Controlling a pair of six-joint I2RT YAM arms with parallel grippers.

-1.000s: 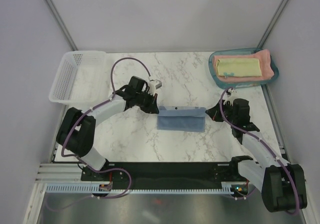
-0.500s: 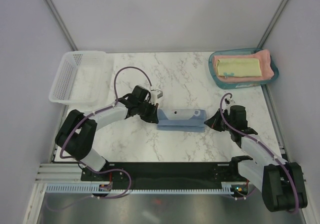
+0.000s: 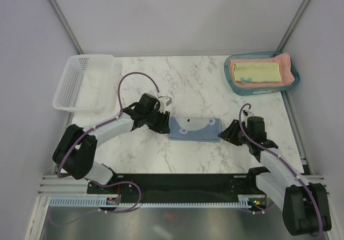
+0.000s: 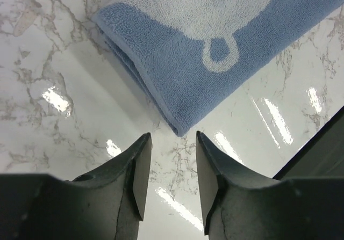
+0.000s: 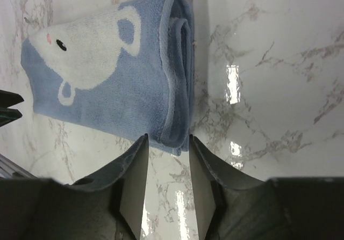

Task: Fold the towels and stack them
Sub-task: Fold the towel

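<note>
The grey-blue towel (image 3: 194, 128) lies folded on the marble table, its white animal print facing up (image 5: 97, 63) (image 4: 215, 30). My left gripper (image 4: 172, 143) stands open just off its left end, nothing between the fingers. My right gripper (image 5: 167, 143) is open at the towel's right end, the folded corner just in front of its fingertips. In the top view the left gripper (image 3: 163, 123) and right gripper (image 3: 228, 132) flank the towel. A pale-yellow towel (image 3: 256, 71) lies folded on a salmon-pink towel (image 3: 286, 63) in the teal tray (image 3: 232, 84).
A white plastic basket (image 3: 80, 81) stands at the back left of the table. The black base plate (image 3: 177, 183) runs along the near edge. Grey walls close in both sides.
Both grippers have opened and let go of the grey-blue towel, which now lies flat and folded with its print up. The arms have drawn back slightly from its ends.
</note>
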